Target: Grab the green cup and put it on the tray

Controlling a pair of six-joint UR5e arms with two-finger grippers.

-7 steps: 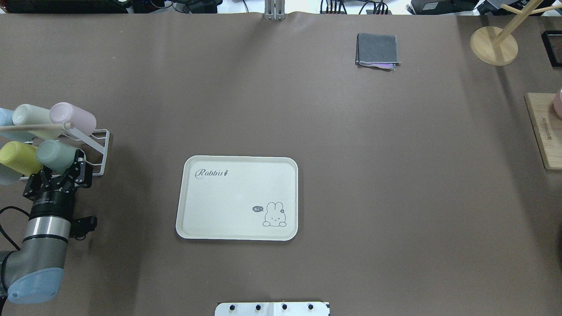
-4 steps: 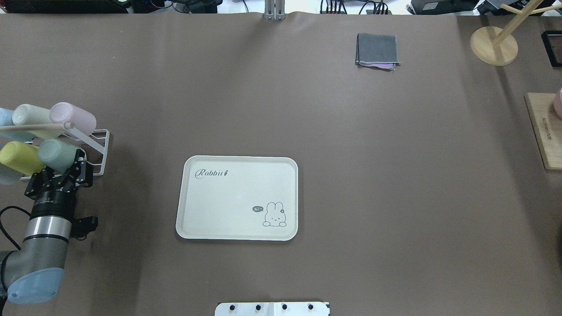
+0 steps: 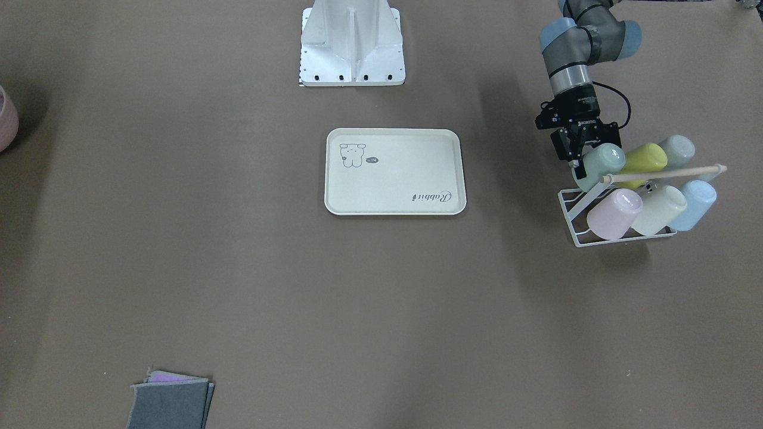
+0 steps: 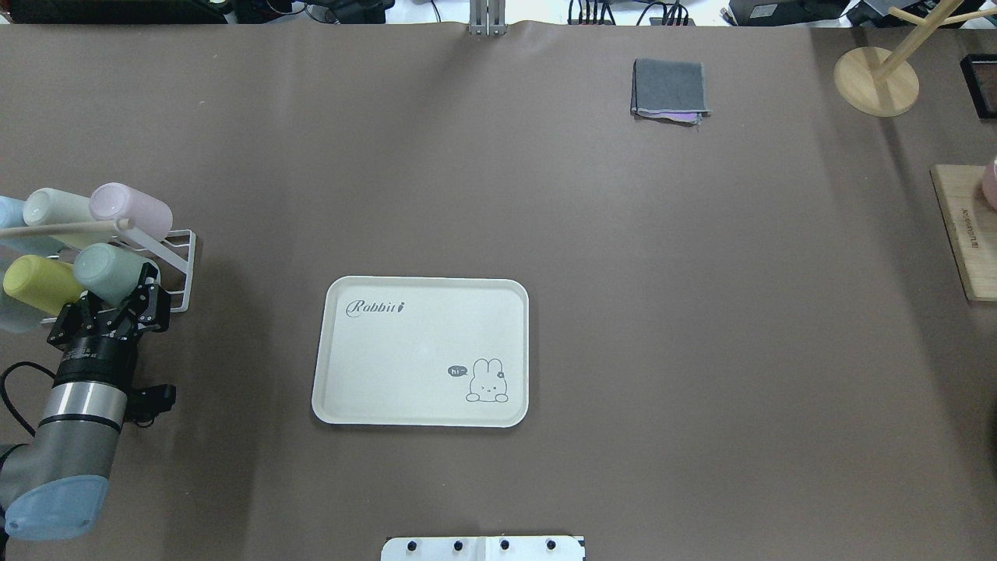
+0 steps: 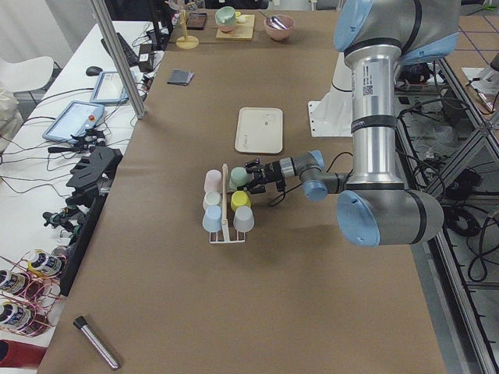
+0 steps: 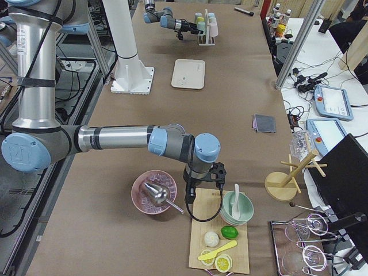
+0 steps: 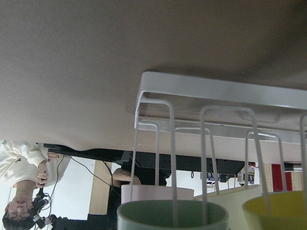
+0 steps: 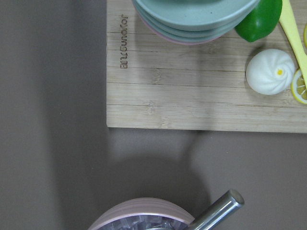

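The green cup (image 4: 105, 263) lies tilted on a peg of the white wire rack (image 4: 177, 269) at the table's left edge. My left gripper (image 4: 117, 294) has its fingers on either side of the cup's open end and is part open. In the front view the left gripper (image 3: 581, 164) is around the green cup (image 3: 602, 159). The cup's rim (image 7: 172, 215) fills the bottom of the left wrist view, with rack wires across it. The cream tray (image 4: 389, 358) lies flat to the right of the rack. My right gripper (image 6: 202, 187) shows only in the exterior right view; it is open.
The rack also holds a pink cup (image 4: 131, 209), a cream-green cup (image 4: 58, 206), a yellow-green cup (image 4: 39, 282) and a blue one. A folded grey cloth (image 4: 670, 89), a wooden stand (image 4: 876, 82) and a wooden board (image 4: 966, 234) are at the far right.
The green cup has shifted a little up and to the right between my left gripper's fingers. The rack has nudged slightly. The tray has not moved.
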